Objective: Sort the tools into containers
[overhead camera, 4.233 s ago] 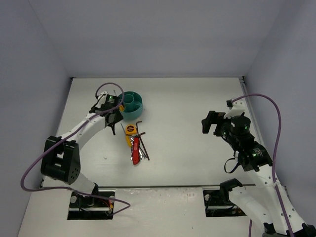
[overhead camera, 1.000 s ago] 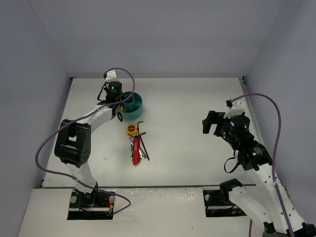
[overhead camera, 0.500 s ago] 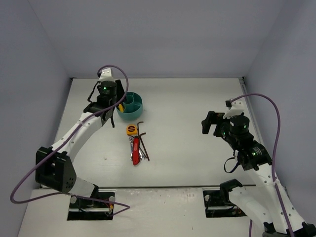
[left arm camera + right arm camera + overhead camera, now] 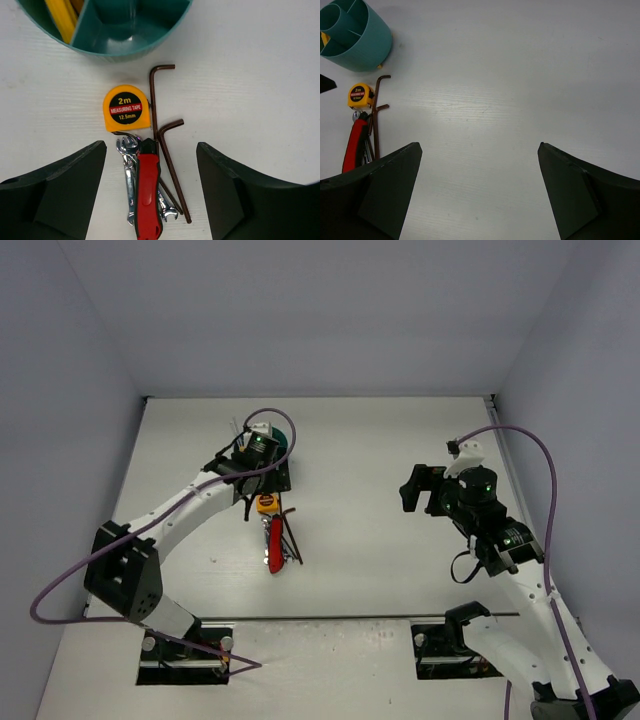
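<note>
My left gripper (image 4: 150,147) is open and empty, hovering over the tool pile. Between its fingers lie the red-handled tool (image 4: 149,192), silver wrenches (image 4: 129,185) and black hex keys (image 4: 172,170). Just beyond sits the yellow tape measure (image 4: 126,108). Past that is the teal container (image 4: 125,47), with a yellow-handled screwdriver (image 4: 60,17) in one compartment. From above, the left gripper (image 4: 265,485) covers part of the container (image 4: 282,432). My right gripper (image 4: 480,150) is open and empty over bare table, far right of the pile (image 4: 360,135).
Pale walls enclose the white table (image 4: 380,440) on three sides. The right arm's gripper (image 4: 415,490) hangs at the right side. The left arm's purple cable (image 4: 265,420) loops over the container.
The left gripper has opened and swung from the container's left rim to above the tape measure and tool pile. The right arm has shifted only slightly.
</note>
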`<state>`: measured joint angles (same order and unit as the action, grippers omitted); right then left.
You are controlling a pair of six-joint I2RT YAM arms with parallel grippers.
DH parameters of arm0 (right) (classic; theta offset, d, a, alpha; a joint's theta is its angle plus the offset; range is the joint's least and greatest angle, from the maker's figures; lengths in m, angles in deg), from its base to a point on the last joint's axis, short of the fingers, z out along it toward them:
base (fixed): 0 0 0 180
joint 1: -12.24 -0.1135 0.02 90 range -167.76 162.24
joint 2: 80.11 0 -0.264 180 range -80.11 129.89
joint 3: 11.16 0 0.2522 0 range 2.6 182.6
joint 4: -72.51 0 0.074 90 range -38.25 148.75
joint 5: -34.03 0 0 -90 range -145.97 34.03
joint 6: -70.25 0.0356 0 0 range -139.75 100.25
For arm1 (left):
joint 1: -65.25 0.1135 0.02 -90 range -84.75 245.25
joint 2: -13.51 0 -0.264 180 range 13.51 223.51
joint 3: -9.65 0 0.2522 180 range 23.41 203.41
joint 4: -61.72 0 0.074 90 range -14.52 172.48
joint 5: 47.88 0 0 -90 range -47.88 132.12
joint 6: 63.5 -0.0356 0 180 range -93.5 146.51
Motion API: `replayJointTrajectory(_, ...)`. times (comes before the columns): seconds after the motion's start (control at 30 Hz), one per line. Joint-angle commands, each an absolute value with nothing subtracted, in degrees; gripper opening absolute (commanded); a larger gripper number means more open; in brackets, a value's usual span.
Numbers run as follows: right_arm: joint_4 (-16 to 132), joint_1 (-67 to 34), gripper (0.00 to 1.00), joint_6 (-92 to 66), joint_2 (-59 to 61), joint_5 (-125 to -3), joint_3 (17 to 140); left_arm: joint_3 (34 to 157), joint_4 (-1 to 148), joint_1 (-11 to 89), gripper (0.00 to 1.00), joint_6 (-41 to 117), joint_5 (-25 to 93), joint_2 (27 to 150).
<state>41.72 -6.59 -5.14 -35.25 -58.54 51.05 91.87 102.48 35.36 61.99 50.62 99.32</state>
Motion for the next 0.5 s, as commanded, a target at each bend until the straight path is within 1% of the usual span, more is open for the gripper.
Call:
replayJointTrajectory(0.0,44.34,-6.92,1.00,-4.57,-35.20,-60.68,52.82,92.32,102.15,33.44,0.70,64.46,53.63,104.00)
replayJointTrajectory(0.13,44.34,-6.83,1.00,-4.37,-36.12,-61.31,52.61,91.26,99.50,32.87,0.70,64.80,56.98,107.09)
replayJointTrajectory(0.27,44.42,-6.92,1.00,-4.29,-37.24,-61.51,52.32,87.66,95.12,32.82,0.70,64.91,61.59,106.66)
replayJointTrajectory(0.47,44.34,-6.92,1.00,-4.01,-38.37,-61.52,51.82,83.92,90.18,32.83,0.70,64.73,64.15,107.10)
